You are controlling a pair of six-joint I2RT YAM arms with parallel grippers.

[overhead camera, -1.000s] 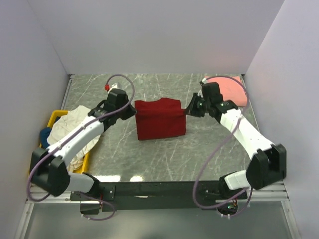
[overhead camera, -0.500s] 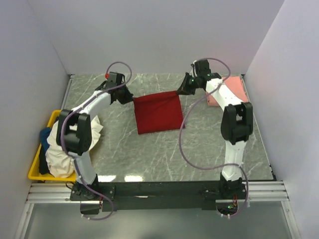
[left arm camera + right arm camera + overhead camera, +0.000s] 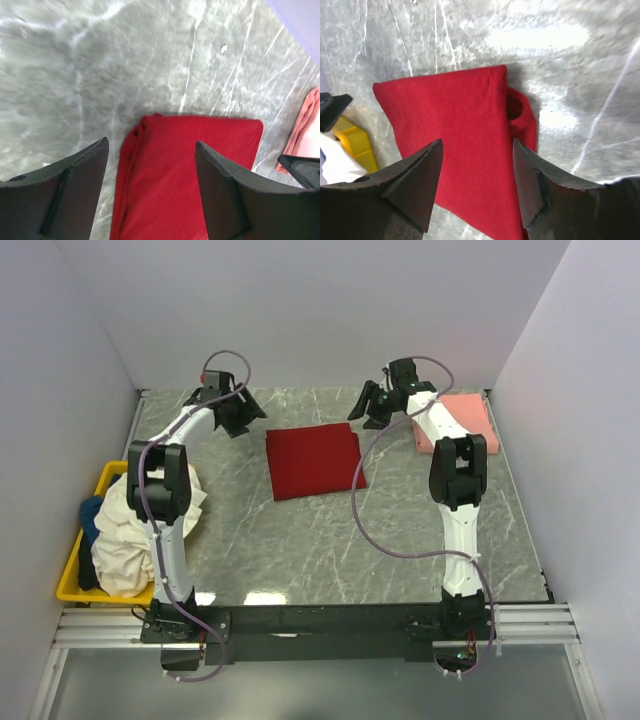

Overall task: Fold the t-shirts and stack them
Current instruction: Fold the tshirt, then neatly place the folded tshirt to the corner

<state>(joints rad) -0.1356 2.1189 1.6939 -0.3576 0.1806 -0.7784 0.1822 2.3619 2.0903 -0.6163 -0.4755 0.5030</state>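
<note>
A dark red shirt (image 3: 314,461) lay folded into a flat, roughly square shape on the grey marbled surface (image 3: 300,540), about midway between left and right and toward the far side. The left tool (image 3: 240,412) hung just off the shirt's far left corner with its jaws spread wide and nothing between them. The right tool (image 3: 370,405) hung just off the far right corner, jaws also wide apart and holding nothing. In both wrist views the red cloth lay on the surface below the parted fingers. A folded pink shirt (image 3: 462,420) sat at the far right of the surface. At the near left, a yellow bin (image 3: 75,575) held a heaped cream shirt (image 3: 130,530) and a blue shirt (image 3: 90,515).
</note>
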